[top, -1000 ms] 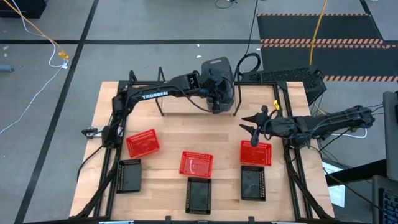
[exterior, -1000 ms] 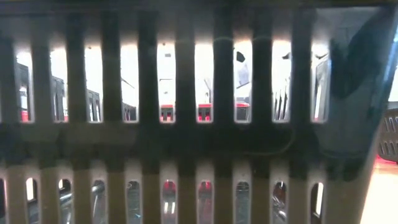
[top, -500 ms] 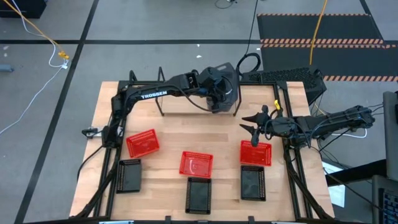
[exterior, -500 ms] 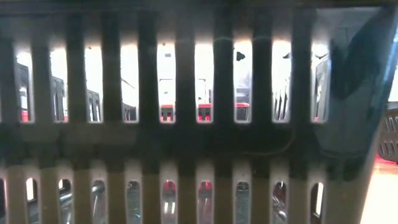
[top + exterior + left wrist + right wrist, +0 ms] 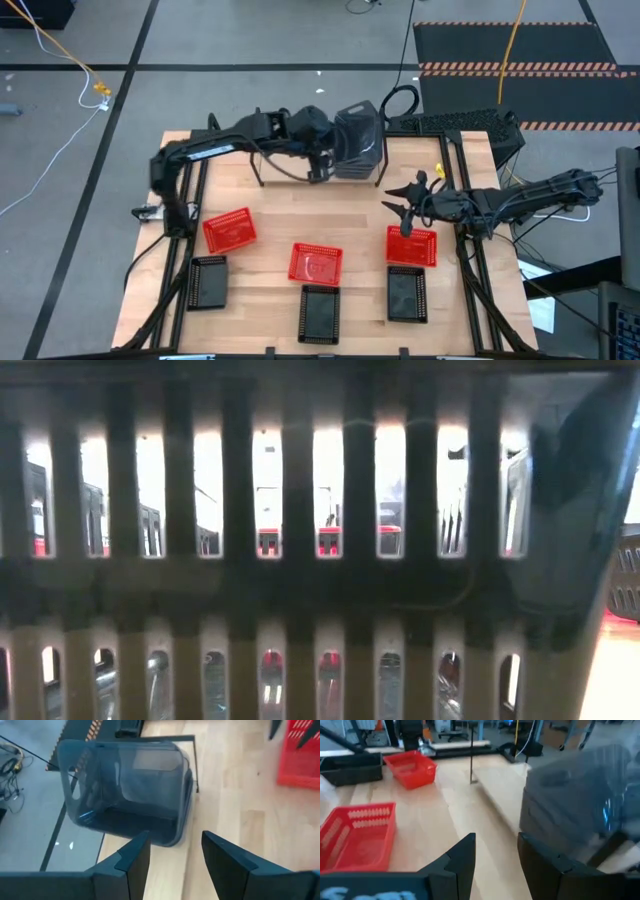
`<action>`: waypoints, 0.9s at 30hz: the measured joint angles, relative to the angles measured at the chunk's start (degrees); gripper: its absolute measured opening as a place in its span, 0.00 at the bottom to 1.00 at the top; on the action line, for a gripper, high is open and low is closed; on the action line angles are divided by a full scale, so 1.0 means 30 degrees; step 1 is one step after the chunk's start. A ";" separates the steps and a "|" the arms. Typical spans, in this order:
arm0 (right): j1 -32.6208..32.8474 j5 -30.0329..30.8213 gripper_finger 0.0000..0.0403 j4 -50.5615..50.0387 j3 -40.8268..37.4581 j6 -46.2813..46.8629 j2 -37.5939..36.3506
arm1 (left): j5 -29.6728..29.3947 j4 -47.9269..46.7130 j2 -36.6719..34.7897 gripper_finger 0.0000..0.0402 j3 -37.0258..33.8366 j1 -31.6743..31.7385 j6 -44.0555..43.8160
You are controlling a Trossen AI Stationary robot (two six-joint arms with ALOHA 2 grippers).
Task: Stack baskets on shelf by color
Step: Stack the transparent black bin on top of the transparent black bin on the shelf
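The grey basket [image 5: 360,140] sits at the right end of the black wire shelf [image 5: 262,165], along the table's far side. In the left wrist view the grey basket [image 5: 125,790] lies just beyond my fingers. My left gripper [image 5: 328,160] [image 5: 175,852] stands open to the basket's left, touching nothing. My right gripper [image 5: 405,200] [image 5: 496,855] is open and hovers above the far edge of the right red basket [image 5: 412,245]. Two more red baskets [image 5: 229,230] [image 5: 316,263] stand on the table. Three black baskets [image 5: 208,283] [image 5: 320,313] [image 5: 407,294] form the near row.
A slotted basket wall [image 5: 300,540] stands right in front of the low camera and fills its view. Black frame rails [image 5: 470,270] run along both table sides. Bare wood [image 5: 300,205] lies between the shelf and the red baskets.
My left gripper has let go of the grey basket and drawn back toward the table's left edge. The basket stays at the shelf's right end.
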 joint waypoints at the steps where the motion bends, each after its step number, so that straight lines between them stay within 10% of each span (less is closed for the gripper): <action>1: -0.0141 -0.0070 0.35 0.0556 0.0001 -0.0258 0.0227 | 0.0000 0.0913 -0.0768 0.45 -0.1078 -0.0109 -0.0004; 17: -0.5046 -0.4050 0.40 -0.5342 1.0186 -0.3722 0.6969 | 0.0075 2.1280 -1.4484 0.45 -2.5847 -0.3171 -0.2750; 27: -0.9276 -0.8316 0.40 -1.5204 2.2616 -0.7020 1.4191 | -0.1834 2.8365 -1.4938 0.45 -3.2137 -0.5166 -0.5064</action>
